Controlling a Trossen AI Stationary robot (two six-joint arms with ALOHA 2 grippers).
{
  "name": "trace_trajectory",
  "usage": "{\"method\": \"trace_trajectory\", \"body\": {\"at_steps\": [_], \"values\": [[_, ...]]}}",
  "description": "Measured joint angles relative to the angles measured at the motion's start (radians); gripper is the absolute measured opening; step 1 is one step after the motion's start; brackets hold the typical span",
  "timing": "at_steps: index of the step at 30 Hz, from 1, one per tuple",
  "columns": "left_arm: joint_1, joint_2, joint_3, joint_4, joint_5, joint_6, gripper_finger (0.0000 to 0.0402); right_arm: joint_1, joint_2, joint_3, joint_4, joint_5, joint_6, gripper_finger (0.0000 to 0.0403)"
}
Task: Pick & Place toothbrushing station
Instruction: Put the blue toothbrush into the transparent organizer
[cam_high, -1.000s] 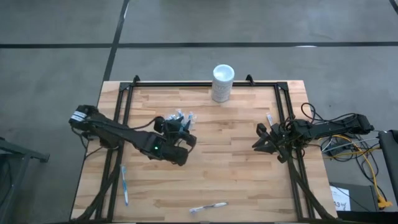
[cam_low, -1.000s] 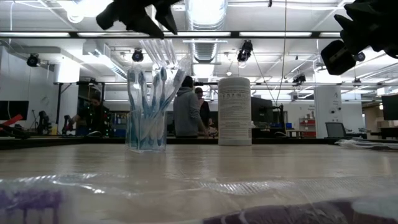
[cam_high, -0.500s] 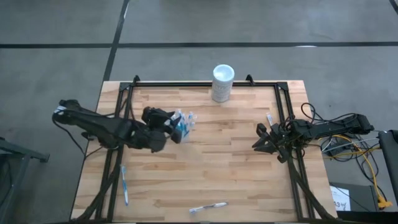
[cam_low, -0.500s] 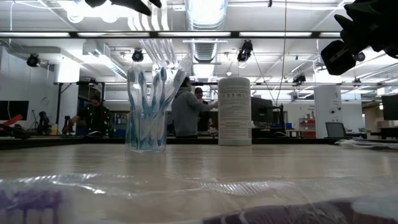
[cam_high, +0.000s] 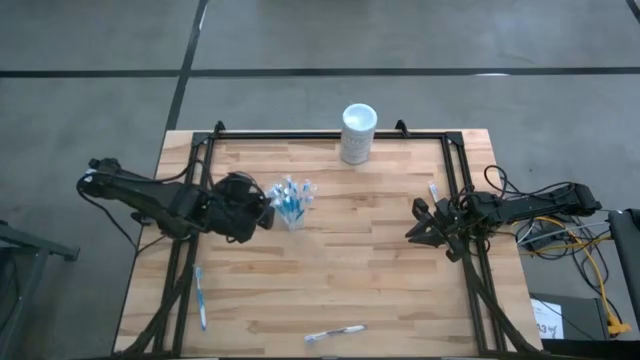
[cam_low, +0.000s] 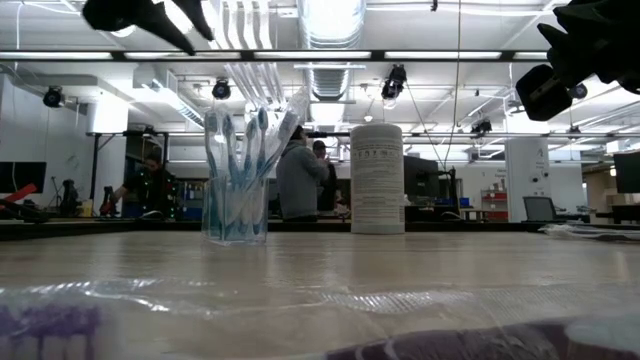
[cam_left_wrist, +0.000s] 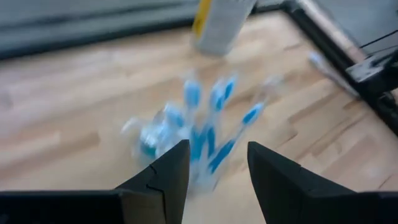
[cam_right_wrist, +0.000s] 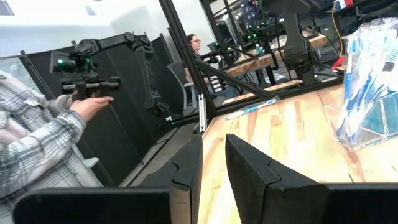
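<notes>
**Meanwhile, cup of toothbrushes stands free ahead of parted left fingers**

Just ahead of the left gripper (cam_high: 262, 207), the clear cup (cam_low: 236, 205) is seen standing upright on the wooden table (cam_high: 380, 260), filled with blue-and-white toothbrushes (cam_high: 291, 198). The left fingers (cam_left_wrist: 166, 180) are held apart, nothing between them, with the cup a little beyond their tips and not touched. Farther beyond the cup, a white cylinder (cam_high: 358, 132) stands; print is carried on its label, but it cannot be read. Three loose toothbrushes (cam_high: 200, 297) (cam_high: 336, 332) are left lying on the table, one of them close by the right gripper. The right gripper (cam_high: 418, 228) is parked at the table's right rail, its fingers (cam_right_wrist: 249, 171) a narrow gap apart and empty.
</notes>
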Motion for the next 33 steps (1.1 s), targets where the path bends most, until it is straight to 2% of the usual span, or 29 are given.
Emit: {"method": "trace_trajectory", "body": {"at_steps": [7,10,15,19,22,26,33], "values": [[0.000,0.000,0.000,-0.174,0.189,-0.276,0.0165,0.000,0.000,0.000,0.000,0.000,0.000,0.0068],[0.000,0.000,0.000,-0.224,0.287,-0.341,0.0165,0.000,0.000,0.000,0.000,0.000,0.000,0.0068],[0.000,0.000,0.000,-0.324,0.427,-0.337,0.0165,0.000,0.000,0.000,0.000,0.000,0.000,0.0068],[-0.001,0.001,0.000,-0.349,0.531,-0.237,0.0165,0.000,0.000,0.000,0.000,0.000,0.000,0.0068],[-0.013,0.004,0.000,-0.380,0.550,-0.253,0.0165,0.000,0.000,0.000,0.000,0.000,0.000,0.0068],[-0.050,0.006,-0.010,-0.450,0.561,-0.433,0.0165,0.000,0.000,0.000,0.000,0.000,0.000,0.0068],[-0.133,0.006,-0.049,-0.478,0.685,-0.595,0.0165,0.000,0.000,0.000,0.000,0.000,0.000,0.0068]]}}
